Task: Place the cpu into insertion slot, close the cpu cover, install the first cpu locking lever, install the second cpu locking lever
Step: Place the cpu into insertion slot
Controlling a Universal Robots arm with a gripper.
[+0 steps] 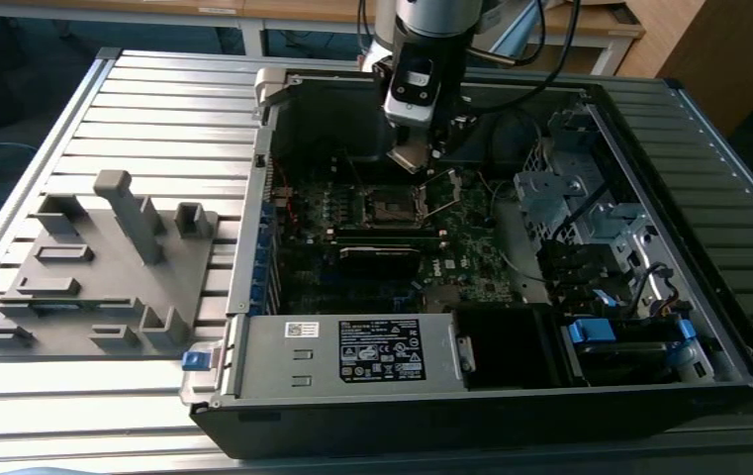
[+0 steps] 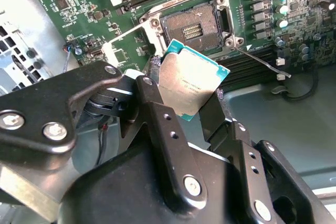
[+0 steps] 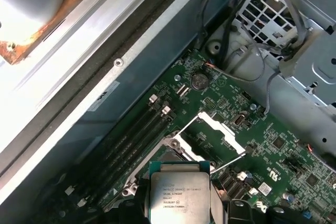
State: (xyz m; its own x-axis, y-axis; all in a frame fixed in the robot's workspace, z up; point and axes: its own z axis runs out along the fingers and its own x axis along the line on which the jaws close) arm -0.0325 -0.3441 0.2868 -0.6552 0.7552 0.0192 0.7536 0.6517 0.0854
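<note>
Workshop bench: open computer case [image 1: 482, 440] on slatted aluminium table [image 1: 151, 114].

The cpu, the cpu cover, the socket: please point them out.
the cpu [image 2: 191, 80], second wrist view, centre of metal top
the cpu cover [image 3: 223, 132], first wrist view, silver frame bar
the socket [image 2: 191, 24], second wrist view, contact field

Insertion slot [image 2: 195, 24] open and clear, cpu cover [image 2: 125, 36] swung aside, locking lever [image 2: 260, 60] sticking out.

A ribbed grey metal table [image 1: 151, 109] stands on a dark floor [image 1: 7, 89], wooden desks [image 1: 310, 8] and a wooden cabinet [image 1: 712, 49] beyond it
</note>
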